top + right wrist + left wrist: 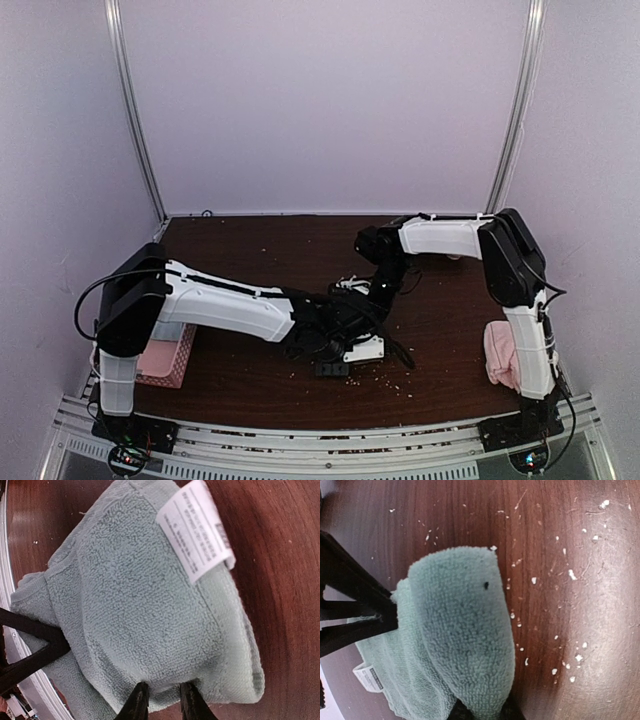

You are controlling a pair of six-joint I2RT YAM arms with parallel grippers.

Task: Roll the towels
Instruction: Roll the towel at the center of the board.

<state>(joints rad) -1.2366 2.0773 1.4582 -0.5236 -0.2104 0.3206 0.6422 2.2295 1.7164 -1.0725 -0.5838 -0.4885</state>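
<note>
The mint green towel (460, 630) lies partly folded over itself on the dark wood table, with its white label (197, 527) at one corner. My left gripper (482, 712) is shut on a rounded fold of it. My right gripper (162, 700) is part open at its near edge (165, 680). In the top view both grippers meet at the table's middle, left (340, 328) and right (372, 308), and hide most of the towel. The light pink towel (497, 352) lies bunched at the right edge, partly behind the right arm.
A pink mesh basket lies at the near left by the left arm's base. Small white crumbs (572, 575) are scattered over the table. White walls enclose the table on the back and sides.
</note>
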